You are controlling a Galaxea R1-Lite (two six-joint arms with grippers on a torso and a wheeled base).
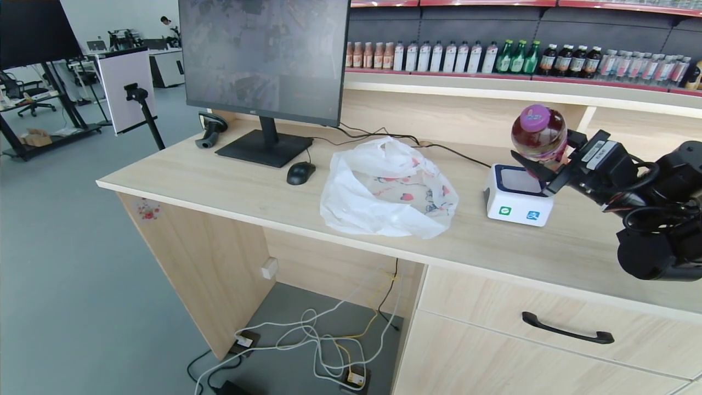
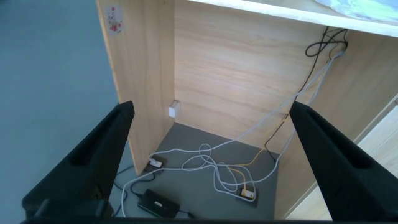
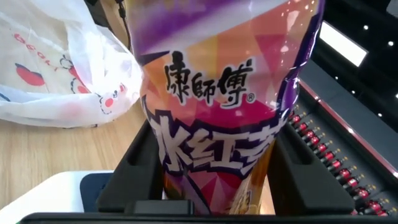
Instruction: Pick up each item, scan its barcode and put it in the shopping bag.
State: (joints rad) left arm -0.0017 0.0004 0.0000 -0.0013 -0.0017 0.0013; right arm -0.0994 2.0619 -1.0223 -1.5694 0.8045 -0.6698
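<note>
1. The bottle (image 1: 538, 133) had a purple cap, a dark red drink inside and a wrapper in purple, orange and pink with large print.
2. It was tilted, cap toward the head camera, and was held in the air just above the white scanner box (image 1: 518, 206), whose top window had a dark blue frame.
3. The right gripper (image 1: 545, 164) was clamped on the bottle's lower body, one black finger on each side.
4. The left gripper (image 2: 211, 109) hung low beside the counter's side panel with its fingers spread wide, holding nothing.
5. The shopping bag (image 1: 384, 192), white plastic with red prints, lay crumpled on the counter (image 1: 230, 181) near the scanner box, on its left.
6. The pale wood counter also carried a monitor (image 1: 263, 55), a black mouse (image 1: 300, 173) and a handheld scanner (image 1: 211, 129).
7. A drawer with a black handle (image 1: 567, 328) sat under the counter's right part; cables (image 1: 318, 345) lay tangled on the grey floor in the opening beneath.
8. Behind the counter, a shelf held a row of drink bottles (image 1: 493, 57).
</note>
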